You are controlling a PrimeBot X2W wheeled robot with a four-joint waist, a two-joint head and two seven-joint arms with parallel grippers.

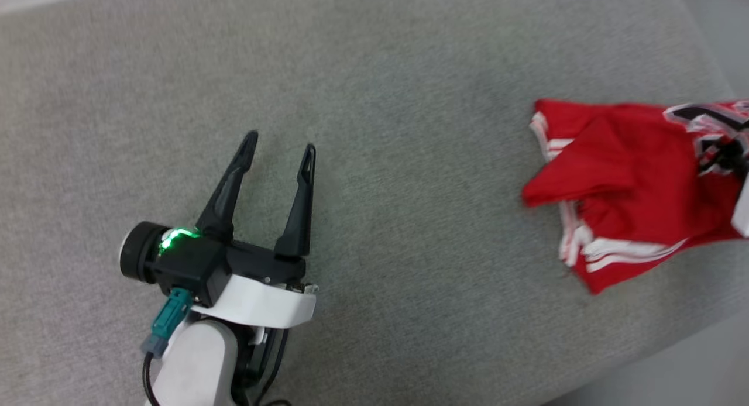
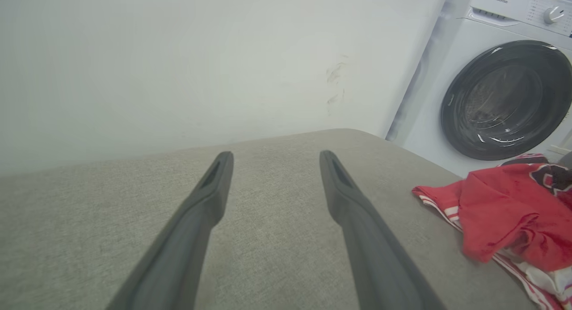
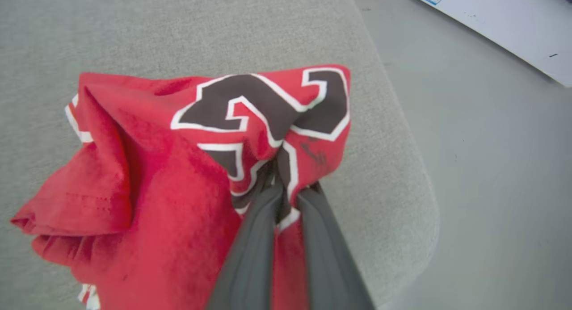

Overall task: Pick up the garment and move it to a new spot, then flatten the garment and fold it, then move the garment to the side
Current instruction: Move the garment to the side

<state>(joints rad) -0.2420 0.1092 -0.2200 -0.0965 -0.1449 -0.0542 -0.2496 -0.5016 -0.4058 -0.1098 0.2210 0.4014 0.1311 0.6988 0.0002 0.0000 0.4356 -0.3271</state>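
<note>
Crumpled red cloth T-shirt (image 3: 156, 176), black-white print, pinched by right gripper (image 3: 290, 190) at edge of grey fabric cushion (image 1: 374, 72). Empty left gripper (image 1: 281, 150) held wide over cushion. Flattening, folding judged undone.

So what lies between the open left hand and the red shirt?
Nothing. In the head view, bare grey cushion runs from the left hand to the shirt; the left wrist view agrees.

Grey fabric-covered cushion (image 1: 351, 90)
A crumpled red garment (image 1: 638, 178) rests bunched up near its rounded right-hand edge.
</note>
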